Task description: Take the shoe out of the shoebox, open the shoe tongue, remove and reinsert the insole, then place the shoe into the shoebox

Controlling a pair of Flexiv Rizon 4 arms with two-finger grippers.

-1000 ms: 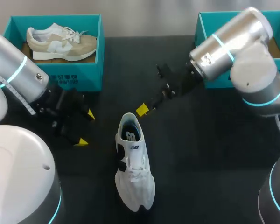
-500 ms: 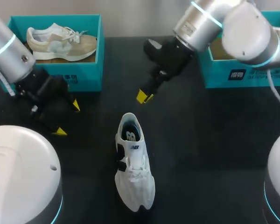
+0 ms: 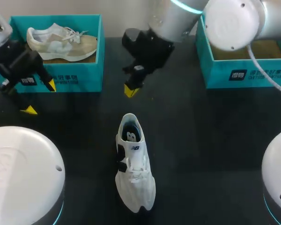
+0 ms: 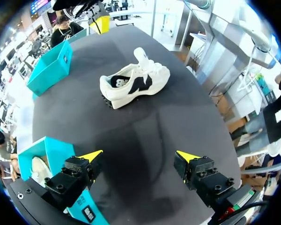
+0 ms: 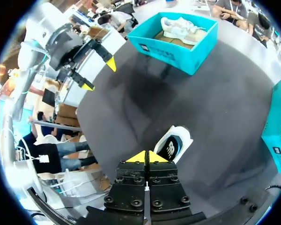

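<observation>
A white shoe (image 3: 133, 164) with black side panels lies on the black table, heel toward the back, nothing touching it. My right gripper (image 3: 130, 90) hangs behind the heel with its yellow tips pressed together, holding nothing. In the right wrist view that gripper (image 5: 145, 157) is shut and the shoe (image 5: 173, 145) lies just ahead of it. My left gripper (image 3: 40, 98) stands wide open at the far left, in front of the left shoebox (image 3: 75, 77). In the left wrist view the open gripper (image 4: 139, 155) is empty, with the shoe (image 4: 133, 84) far ahead.
The left teal shoebox holds a beige shoe (image 3: 61, 42). A second teal shoebox (image 3: 243, 75) at the back right shows only brown paper inside. Large white arm housings fill both front corners.
My right arm rose higher above the table while its gripper closed on nothing. My left arm drew back to the far left, still open. The shoe stayed put.
</observation>
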